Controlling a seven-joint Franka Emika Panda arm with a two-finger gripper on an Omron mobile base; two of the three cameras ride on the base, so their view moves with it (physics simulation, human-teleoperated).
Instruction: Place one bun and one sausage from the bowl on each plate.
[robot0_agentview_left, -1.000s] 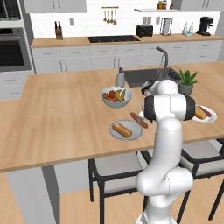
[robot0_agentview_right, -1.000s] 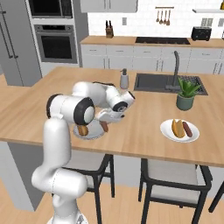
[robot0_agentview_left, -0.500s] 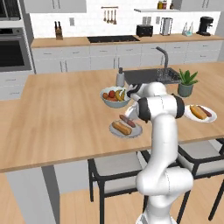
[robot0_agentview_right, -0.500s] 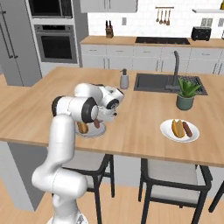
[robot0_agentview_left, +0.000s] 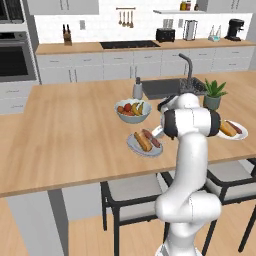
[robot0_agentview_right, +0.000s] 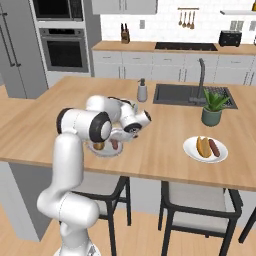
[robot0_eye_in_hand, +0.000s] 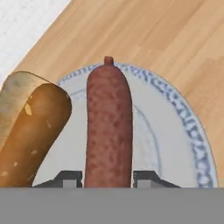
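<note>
On the near plate (robot0_agentview_left: 145, 149), left base view, bun (robot0_agentview_left: 142, 141) and sausage (robot0_agentview_left: 151, 138) lie side by side, where a second ago the arm's elbow stood in front of that spot; the arm has swung back to the right. The far-right plate (robot0_agentview_left: 234, 134) carries its own bun and sausage, so by my read both plates are served and the task looks all but done. The fruit bowl (robot0_agentview_left: 133, 111) sits just beyond the near plate on the tabletop (robot0_agentview_left: 75, 130).

Over to the right base view: the arm is folded low, elbow out to the left, wrist bent down over the near plate (robot0_agentview_right: 105, 150). The other plate (robot0_agentview_right: 205, 149) lies well apart to the right, near the plant (robot0_agentview_right: 212, 109).

Hand view now: the tool (robot0_eye_in_hand: 107, 178) looks straight along the sausage (robot0_eye_in_hand: 108, 127), a finger tip on each side of its near end. The jaws have only begun to part, so I'd call it a grip just easing. The bun (robot0_eye_in_hand: 30, 131) lies beside it on the plate (robot0_eye_in_hand: 183, 127).
</note>
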